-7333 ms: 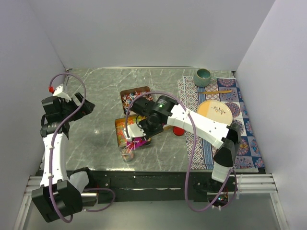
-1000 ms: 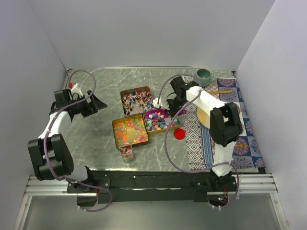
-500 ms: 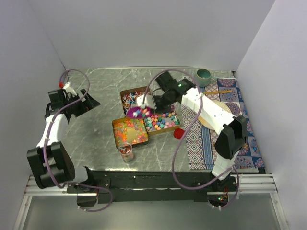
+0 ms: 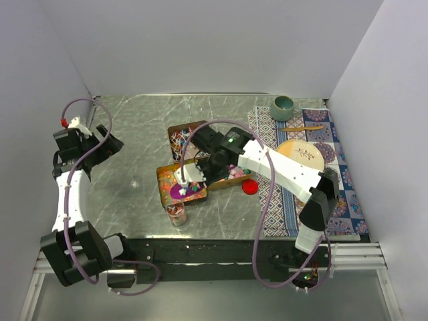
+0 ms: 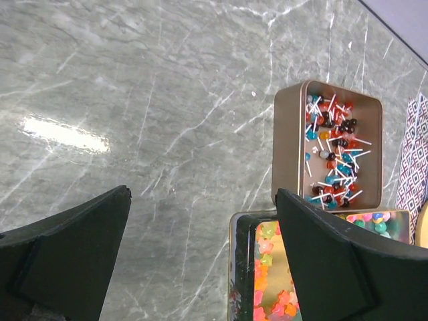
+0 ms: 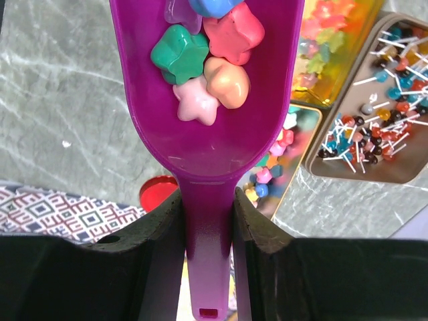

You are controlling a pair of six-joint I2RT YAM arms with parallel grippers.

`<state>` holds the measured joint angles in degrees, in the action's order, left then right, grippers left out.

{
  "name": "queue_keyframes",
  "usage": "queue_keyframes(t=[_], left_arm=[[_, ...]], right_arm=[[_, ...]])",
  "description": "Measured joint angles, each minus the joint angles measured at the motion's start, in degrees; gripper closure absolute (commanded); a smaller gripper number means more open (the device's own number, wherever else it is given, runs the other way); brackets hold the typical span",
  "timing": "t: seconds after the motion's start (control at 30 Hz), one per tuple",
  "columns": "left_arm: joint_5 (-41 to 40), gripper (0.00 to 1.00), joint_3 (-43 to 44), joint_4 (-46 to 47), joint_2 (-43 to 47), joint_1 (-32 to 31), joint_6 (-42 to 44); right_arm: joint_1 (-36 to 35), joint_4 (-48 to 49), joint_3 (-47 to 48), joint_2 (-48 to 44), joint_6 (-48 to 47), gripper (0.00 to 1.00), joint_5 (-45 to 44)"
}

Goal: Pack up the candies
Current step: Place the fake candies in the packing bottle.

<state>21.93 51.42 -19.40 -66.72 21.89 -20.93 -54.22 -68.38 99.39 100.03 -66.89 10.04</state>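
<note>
My right gripper [image 6: 208, 214] is shut on the handle of the purple scoop [image 6: 207, 127], which carries several star-shaped candies [image 6: 200, 63] in green, pink, orange, red and blue. In the top view the scoop [image 4: 180, 190] hangs over the near edge of the jelly candy tin [image 4: 167, 177], just beyond a small glass jar [image 4: 176, 212]. The lollipop tin [image 4: 182, 136] sits behind; the pastel candy tin [image 4: 237, 175] is mostly hidden under the right arm. My left gripper [image 4: 110, 142] is open and empty at the far left; its view shows the lollipop tin [image 5: 328, 144] and jelly tin [image 5: 267, 267].
A flat red lid [image 4: 250, 186] lies right of the tins. A patterned mat [image 4: 341, 194] on the right holds a green cup [image 4: 283, 105], a round plate [image 4: 301, 155] and a wooden stick [image 4: 304, 127].
My right gripper has carried the loaded scoop from the pastel tin toward the near left, to over the jelly tin by the jar. The left arm has swung further left.
</note>
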Motion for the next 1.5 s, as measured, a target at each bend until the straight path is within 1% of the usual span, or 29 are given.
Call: queue_keyframes(t=[0.17, 0.47, 0.63, 0.83, 1.23, 1.5], left_arm=[[-0.46, 0.03, -0.33, 0.07, 1.16, 0.26, -0.11], [-0.57, 0.03, -1.99, 0.11, 2.99, 0.98, -1.29], [-0.42, 0.03, -2.29, 0.55, 3.69, 1.4, -1.44], [-0.35, 0.03, -3.48, 1.25, 5.6, 1.68, -1.53], [0.2, 0.03, -4.22, 3.08, 6.49, 1.95, -2.97], [0.68, 0.03, -4.79, 3.78, 7.02, 2.03, -3.78]], right_arm=[[-3.17, -0.5, -0.76, 0.68, -0.02, 1.0, -4.52], [-5.22, -1.07, -0.74, 2.95, -0.02, 1.0, -11.91], [-6.82, -2.16, 1.97, 6.45, 0.0, 1.0, -15.61], [-8.66, -2.43, 2.58, 6.69, -0.13, 1.0, -19.43], [-10.84, -4.55, 3.74, 6.78, -0.9, 1.0, -28.17], [-13.11, -6.99, 8.46, 10.05, -0.02, 1.0, -32.52]])
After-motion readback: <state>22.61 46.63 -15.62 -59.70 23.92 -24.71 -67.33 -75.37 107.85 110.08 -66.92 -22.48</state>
